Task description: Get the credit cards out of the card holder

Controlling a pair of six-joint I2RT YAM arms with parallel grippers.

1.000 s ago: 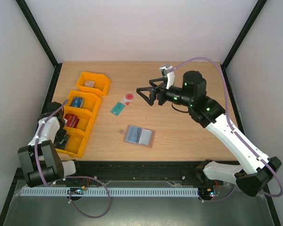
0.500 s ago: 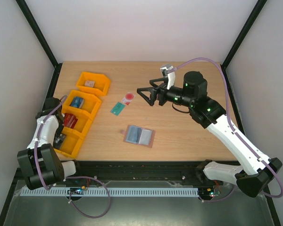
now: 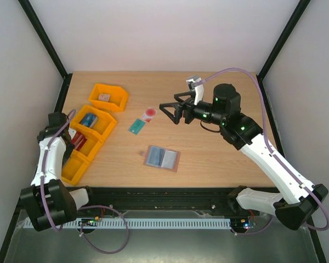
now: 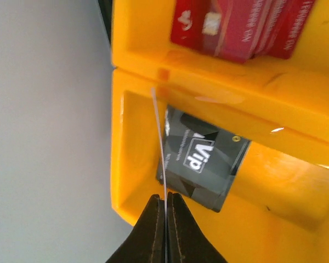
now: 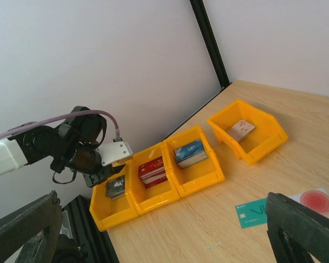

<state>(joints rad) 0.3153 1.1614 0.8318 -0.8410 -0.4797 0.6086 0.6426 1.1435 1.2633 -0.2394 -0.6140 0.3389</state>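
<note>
Holder lies open on the table. The teal card and pale card lie out just beyond it. Left of the holder, bins hold a whitish stack, blue stack, red stack and black stack. Left claw is clenched over the black stack. Right claw is spread wide beyond the holder.

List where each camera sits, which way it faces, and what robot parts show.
Top external: above and behind the bases, facing down on the table; both arms show, right claw open near the teal card.
Left wrist: on the left arm, facing into an orange bin holding a black VIP card; left claw shut at bottom.
Right wrist: on the right arm, facing left across the table toward the bins; its fingers in the bottom corners, left arm beyond.
Shared: both wrist views show the VIP card's bin.
</note>
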